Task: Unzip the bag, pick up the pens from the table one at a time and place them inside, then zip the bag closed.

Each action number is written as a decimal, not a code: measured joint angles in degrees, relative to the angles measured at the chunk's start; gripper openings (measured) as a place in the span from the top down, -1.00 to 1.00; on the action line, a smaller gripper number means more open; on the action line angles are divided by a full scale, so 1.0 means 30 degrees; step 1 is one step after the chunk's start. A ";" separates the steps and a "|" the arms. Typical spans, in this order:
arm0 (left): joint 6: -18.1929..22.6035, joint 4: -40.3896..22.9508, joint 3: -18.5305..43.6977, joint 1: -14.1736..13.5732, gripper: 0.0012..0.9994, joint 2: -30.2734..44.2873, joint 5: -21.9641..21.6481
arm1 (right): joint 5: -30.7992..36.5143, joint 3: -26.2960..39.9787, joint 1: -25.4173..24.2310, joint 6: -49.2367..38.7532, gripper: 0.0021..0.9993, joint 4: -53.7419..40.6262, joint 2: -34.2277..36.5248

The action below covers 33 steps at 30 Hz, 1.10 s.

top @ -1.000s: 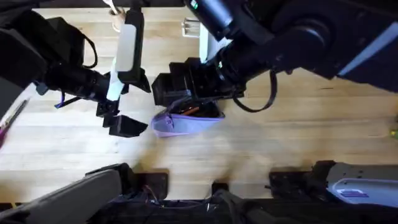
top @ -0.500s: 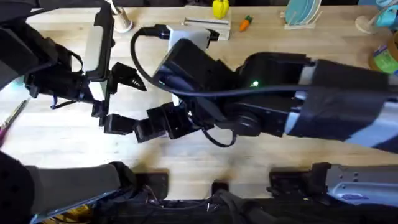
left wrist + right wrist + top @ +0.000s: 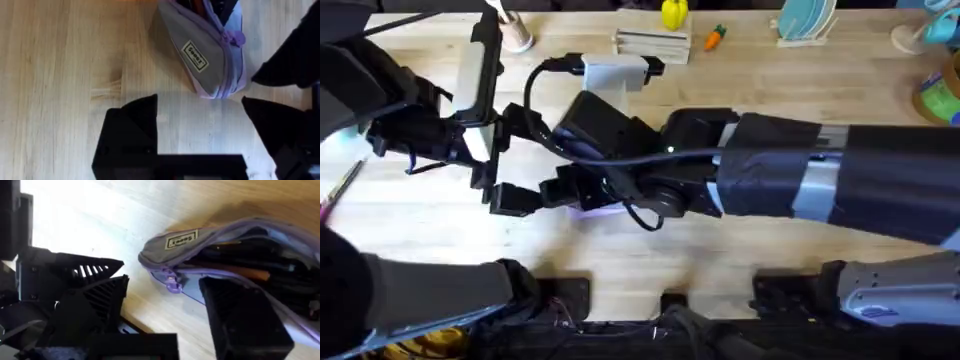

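The lilac bag [image 3: 182, 242] lies on the wooden table [image 3: 55, 60] with its zipper open. Dark pens and an orange pen [image 3: 247, 273] lie inside it. The zipper pull [image 3: 172, 283] hangs at the bag's closed end. My right gripper [image 3: 165, 311] is open and straddles that end, one finger against the bag's open side. My left gripper [image 3: 200, 122] is open just off the same end of the bag [image 3: 205, 55], not touching it. In the overhead view the right arm covers the bag except a purple sliver [image 3: 588, 209].
Along the far table edge stand a white box [image 3: 650, 43], a yellow toy [image 3: 673, 13], a small carrot toy [image 3: 716, 37] and blue dishes [image 3: 805, 22]. A pink-handled object [image 3: 338, 190] lies at the left edge. The two grippers are close together.
The right arm has stretched across the bag and now hides it from above. Its gripper has shifted toward the bag's left end. The left gripper has stayed beside that end.
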 joint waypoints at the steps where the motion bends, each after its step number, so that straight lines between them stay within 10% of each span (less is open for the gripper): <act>1: 0.0000 -0.0038 0.0000 0.0000 -0.99 0.0000 0.0000 | 0.0196 -0.0002 0.0000 -0.0009 -0.58 0.0125 0.0037; 12: 0.0000 -0.0146 0.0000 0.0000 -0.99 0.0000 0.0038 | 0.0632 -0.0015 0.0003 0.0417 0.89 -0.0135 0.0227; 33: -0.0475 -0.1274 -0.0007 0.0000 -0.99 -0.0006 0.0812 | 0.0063 0.0782 -0.1576 -0.0387 0.94 -0.0417 -0.1552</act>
